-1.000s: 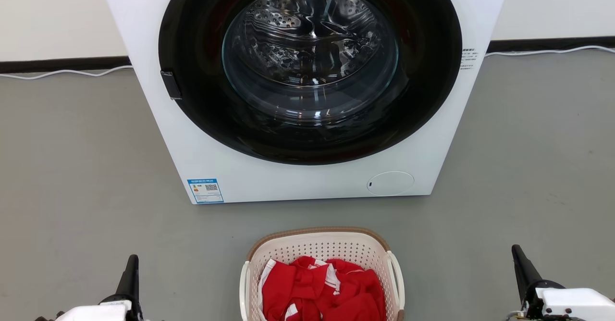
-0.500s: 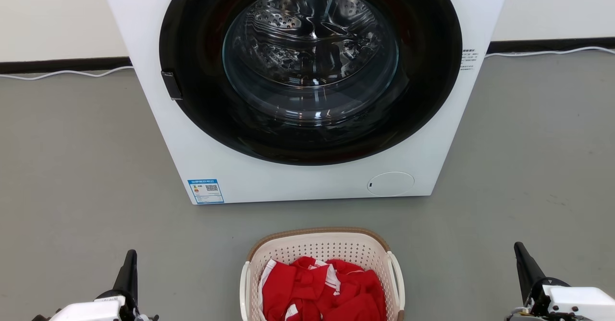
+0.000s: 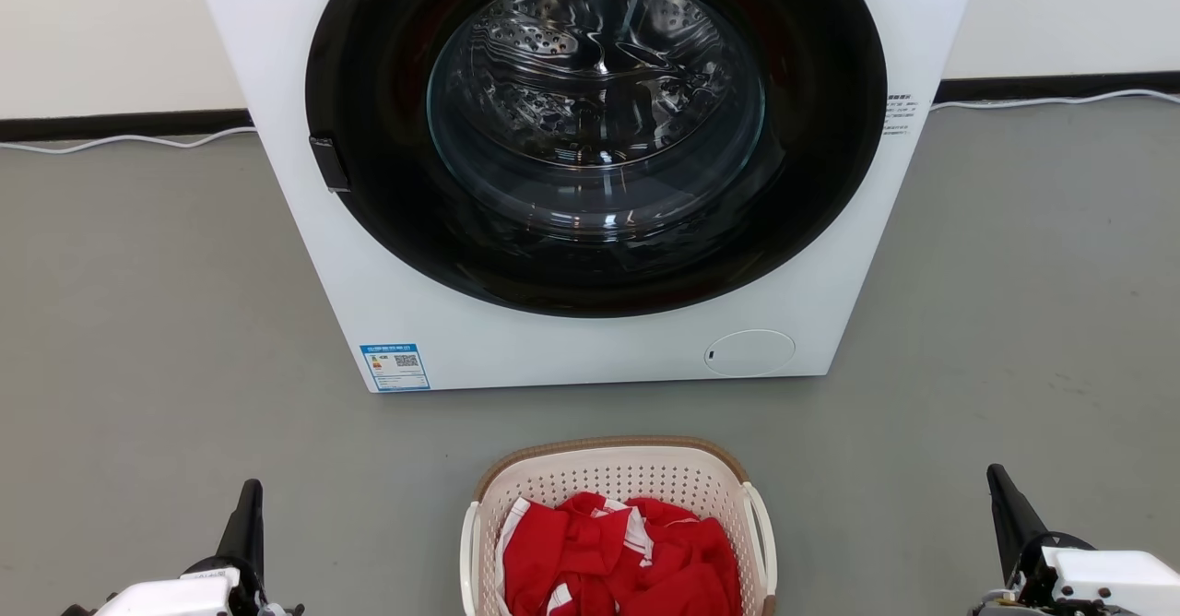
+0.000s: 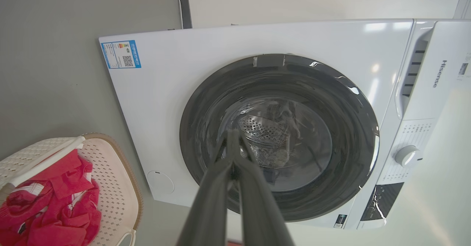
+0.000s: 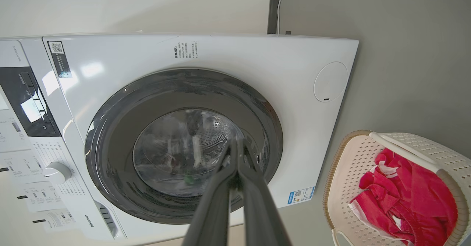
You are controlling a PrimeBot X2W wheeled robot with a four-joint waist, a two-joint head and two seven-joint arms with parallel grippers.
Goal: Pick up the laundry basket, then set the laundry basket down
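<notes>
The laundry basket (image 3: 616,476), cream with perforated walls, a brown rim and white side handles, stands on the grey floor at the bottom centre of the head view, holding red and white clothes (image 3: 618,556). It also sits at the lower left of the left wrist view (image 4: 110,172) and the lower right of the right wrist view (image 5: 349,172). My left gripper (image 3: 251,496) is at the lower left, well apart from the basket, fingers shut and empty. My right gripper (image 3: 997,479) is at the lower right, likewise shut, empty and apart from it. The wrist views show each pair of fingertips (image 4: 232,133) (image 5: 235,143) pressed together.
A white front-loading washer (image 3: 442,321) with its round dark glass door (image 3: 595,127) shut stands just beyond the basket. White cables (image 3: 120,139) run along the wall base behind it. Bare grey floor (image 3: 138,321) lies on both sides.
Both grippers rose slightly in the head view between the earliest frame and half a second ago; since then nothing has moved. The basket stays in place.
</notes>
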